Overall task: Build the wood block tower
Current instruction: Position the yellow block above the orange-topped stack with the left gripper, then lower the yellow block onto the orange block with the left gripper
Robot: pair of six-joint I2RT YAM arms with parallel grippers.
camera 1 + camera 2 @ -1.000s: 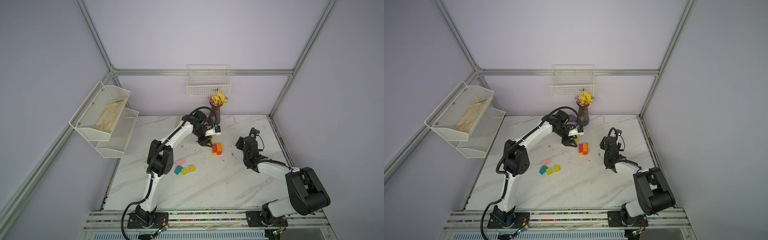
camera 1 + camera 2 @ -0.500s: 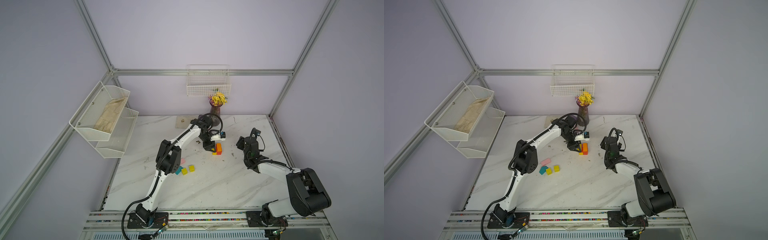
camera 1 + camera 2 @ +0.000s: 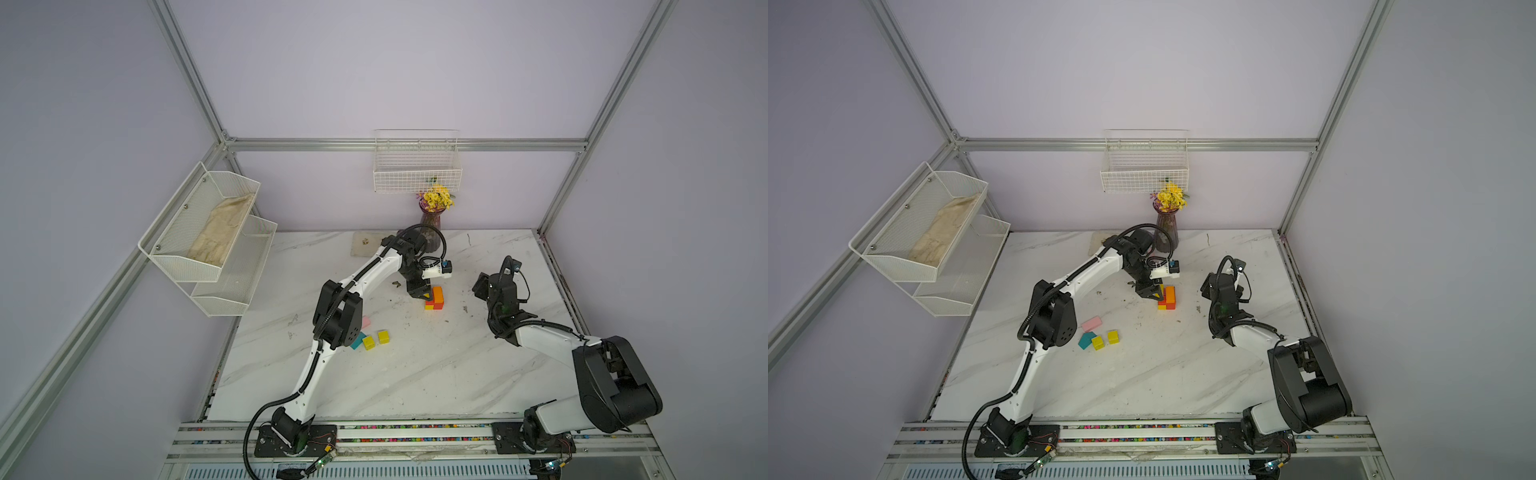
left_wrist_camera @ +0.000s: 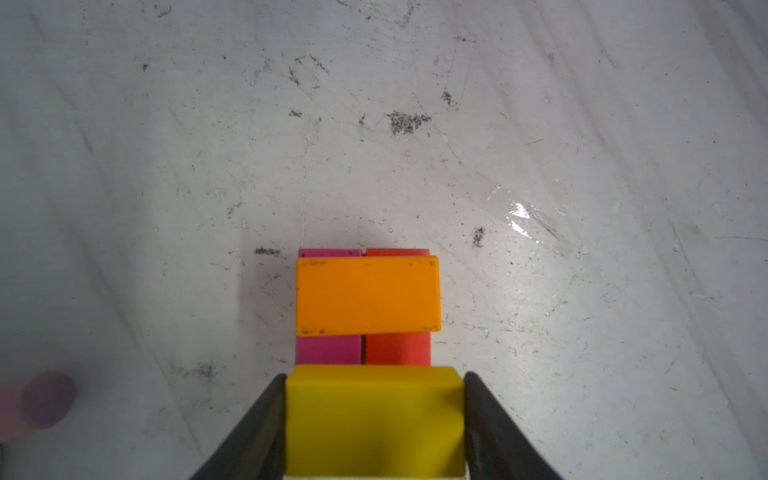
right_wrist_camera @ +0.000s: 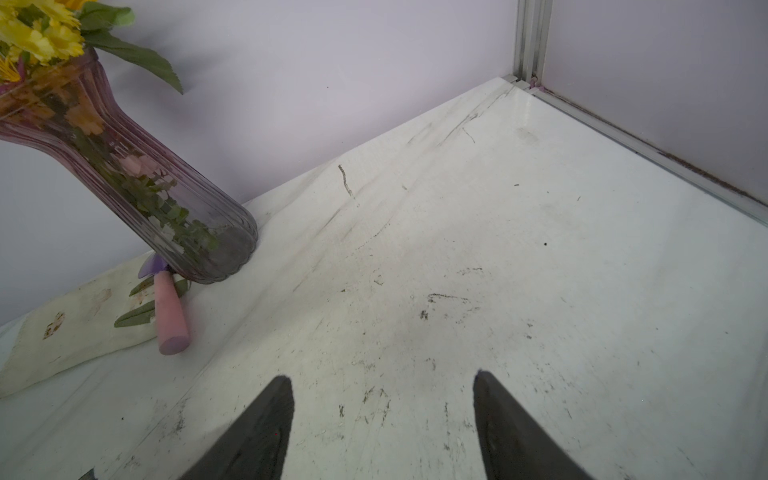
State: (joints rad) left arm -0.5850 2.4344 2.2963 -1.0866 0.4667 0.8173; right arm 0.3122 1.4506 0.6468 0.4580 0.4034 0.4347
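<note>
Our left claw [image 4: 374,376] grips a yellow block [image 4: 374,419] at the low tower [image 3: 435,298]; four blocks [image 3: 1097,342] wait; right claw [image 5: 380,376] wide, empty.

tower [image 3: 437,294]: on the back half of the table [image 3: 415,374], in front of the vase [image 3: 430,224].
top brick [image 4: 368,296]: across two base bricks [image 4: 328,350] lying side by side.
held block [image 4: 374,419]: in the left gripper [image 4: 376,376], just beside the top brick, over the base bricks' other end.
loose blocks [image 3: 1097,342]: clustered left of the tower and nearer the front, well apart from it.
right gripper [image 5: 382,376]: right of the tower, apart, above bare table.
</note>
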